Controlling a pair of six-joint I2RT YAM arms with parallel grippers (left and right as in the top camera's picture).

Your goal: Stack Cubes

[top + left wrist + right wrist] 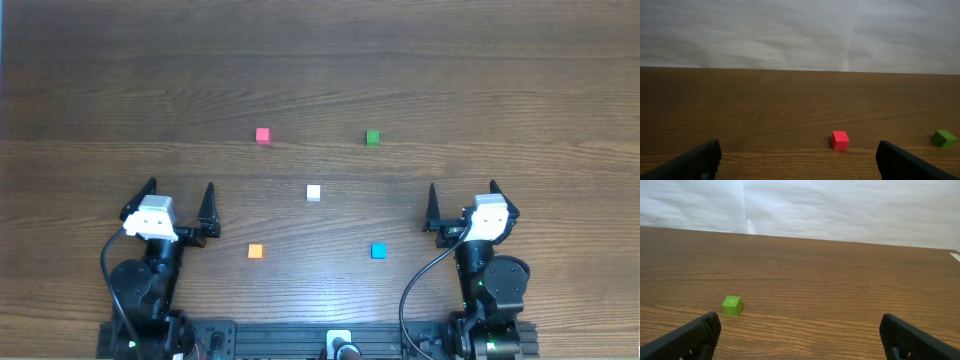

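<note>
Wood-grain brown, the table [320,60] carried five small cubes in the top view, each lying alone on its surface with plain, single-coloured faces. A pink cube [263,134] and a green cube [373,137] lay farthest from the arms, a white cube [314,192] sat near the middle, and an orange cube [255,251] and a blue cube [378,251] were closest to the bases. The left gripper [180,188] sat at the left with its fingers spread wide around bare wood. The right gripper [462,188] sat likewise splayed at the right, well apart from every cube.

In the left wrist view, the pink cube [840,140] rested on the table ahead, between the two dark fingers [700,160]; the green cube [944,138] sat well apart from it, beyond one finger. A pale wall [790,35] stood behind.

In the right wrist view, the green cube [732,305] sat by itself on the wood — nearer one finger [690,337] than the other.
</note>
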